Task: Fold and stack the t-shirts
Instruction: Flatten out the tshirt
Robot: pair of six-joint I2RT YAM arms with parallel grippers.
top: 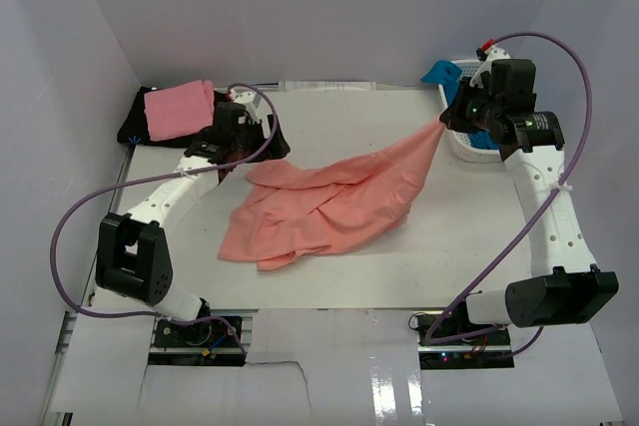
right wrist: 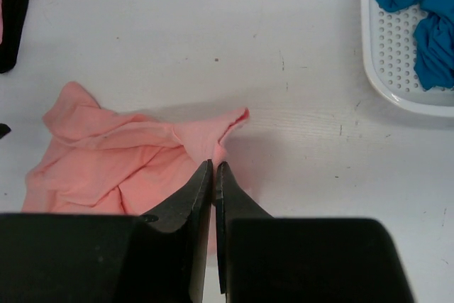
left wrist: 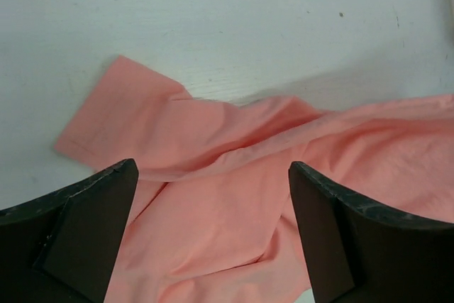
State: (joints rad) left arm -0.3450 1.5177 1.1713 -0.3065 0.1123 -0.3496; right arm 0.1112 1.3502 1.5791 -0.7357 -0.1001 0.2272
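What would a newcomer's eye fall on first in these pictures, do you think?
A big salmon shirt sprawls crumpled across the middle of the table, one corner stretched toward the far right, where the right arm has its jaws shut on it. The left arm holds open jaws above the shirt's other end, and a folded pink shirt lies on a black shirt in the far left corner.

My left arm (top: pixel 170 192) and right arm (top: pixel 547 197) use white link shells with black joint housings. A purple cable (top: pixel 60 236) loops beside each arm. My fingers (left wrist: pixel 85 232) are matte black wedges, scuffed pale at edges.
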